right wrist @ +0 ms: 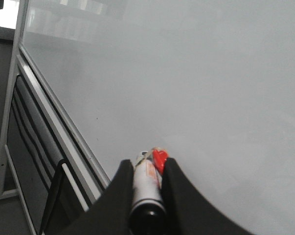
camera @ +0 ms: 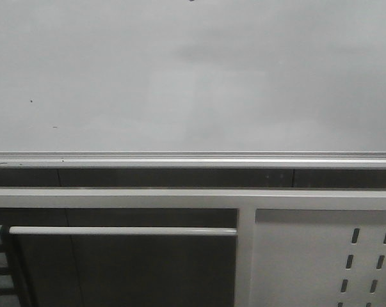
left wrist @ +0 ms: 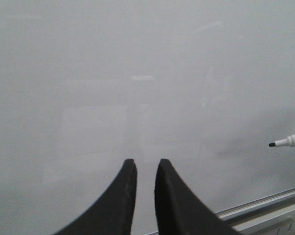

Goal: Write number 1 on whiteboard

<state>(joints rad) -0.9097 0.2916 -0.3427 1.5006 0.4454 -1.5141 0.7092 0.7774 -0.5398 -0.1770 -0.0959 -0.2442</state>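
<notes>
Against whiteboard (right wrist: 196, 88): right hand (right wrist: 148, 169) clamps marker (right wrist: 146, 188); left hand (left wrist: 145, 169) narrowly parted, empty.

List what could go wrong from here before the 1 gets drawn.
1. The right claw grips the marker near its back end, so pressing on the whiteboard may tilt it or make it slip.
2. No stroke shows on the board; a tip held too far off leaves nothing.
3. The left claw hangs nearby and might obstruct the stroke.
</notes>
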